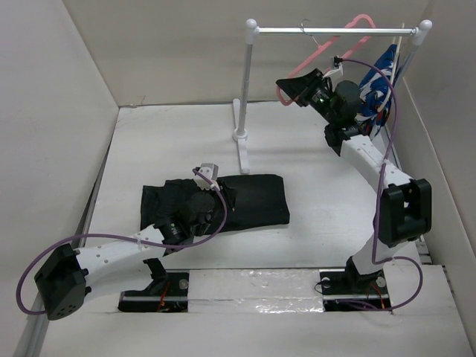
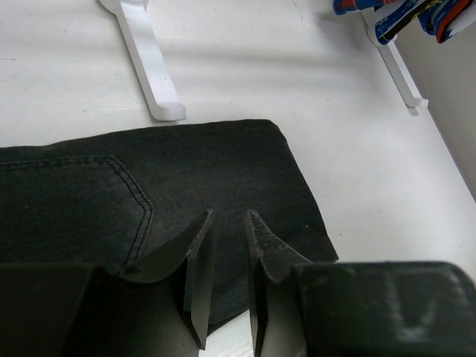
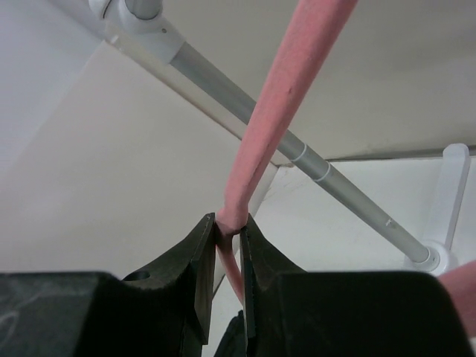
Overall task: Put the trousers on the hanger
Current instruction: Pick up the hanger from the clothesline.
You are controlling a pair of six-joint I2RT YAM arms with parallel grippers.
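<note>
White surface (image 1: 312, 223), pale walls (image 1: 44, 111) around you. Your right gripper (image 3: 228, 223) pinches the pink hanger (image 3: 286, 82) on the rail (image 1: 335, 30); left gripper (image 2: 228, 223) sits barely open over the flat trousers (image 2: 149, 186).

White table (image 1: 171, 141) boxed by plain pale walls (image 1: 171, 52) — a white-and-silver rail stand (image 1: 246, 82) at the back.

Right gripper (image 3: 229, 223): jaws pinched on the hanger (image 3: 288, 89) bar, which runs up ahead of the fingertips. The rail stand (image 3: 216, 82) rod crosses close behind that bar, with bare wall beyond. A patterned garment (image 1: 379, 89) hangs just behind the wrist.

Left gripper (image 2: 227, 223): trousers (image 2: 149, 193) lie flat beneath the tips. A white stand foot (image 2: 152, 67) is ahead-left. There is open table (image 2: 357, 149) ahead-right.
</note>
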